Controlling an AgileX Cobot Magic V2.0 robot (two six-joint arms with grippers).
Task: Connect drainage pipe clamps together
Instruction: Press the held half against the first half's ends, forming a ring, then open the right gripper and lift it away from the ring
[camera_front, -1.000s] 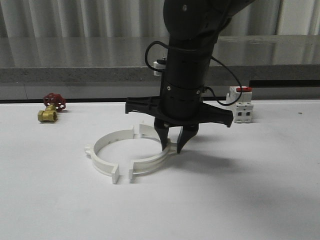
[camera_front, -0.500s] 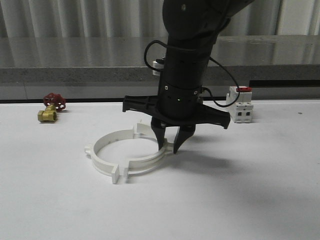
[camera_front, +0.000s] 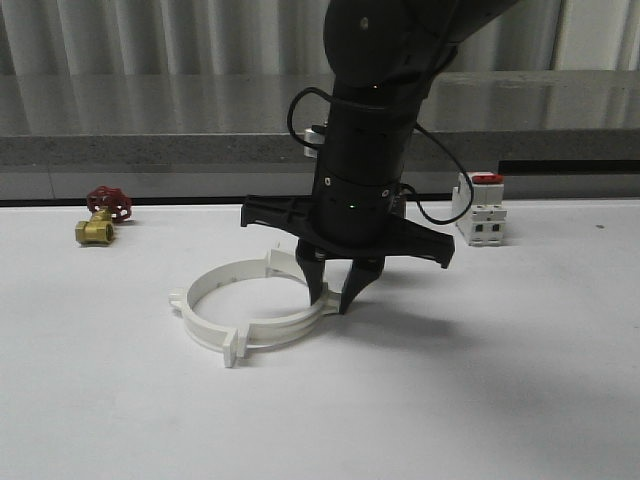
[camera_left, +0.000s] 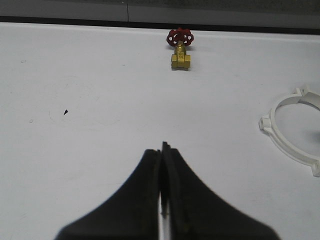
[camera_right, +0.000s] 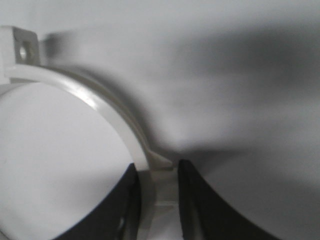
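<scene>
Two white half-ring drainage pipe clamps lie on the white table and together form a ring. The left clamp (camera_front: 196, 310) lies free and also shows in the left wrist view (camera_left: 281, 146). My right gripper (camera_front: 335, 297) is shut on the band of the right clamp (camera_front: 290, 322), with its fingers on either side of the band. In the right wrist view the band (camera_right: 102, 107) runs down between the right gripper's (camera_right: 157, 172) fingers. The front tabs of the two halves meet or nearly meet. My left gripper (camera_left: 162, 148) is shut on nothing, above bare table.
A brass valve with a red handwheel (camera_front: 101, 218) sits at the back left, also in the left wrist view (camera_left: 180, 50). A white boxy switch with a red top (camera_front: 480, 210) stands at the back right. A grey ledge runs behind the table.
My right gripper has moved left with the right clamp half in it. The gap between the front tabs of the two halves has closed.
</scene>
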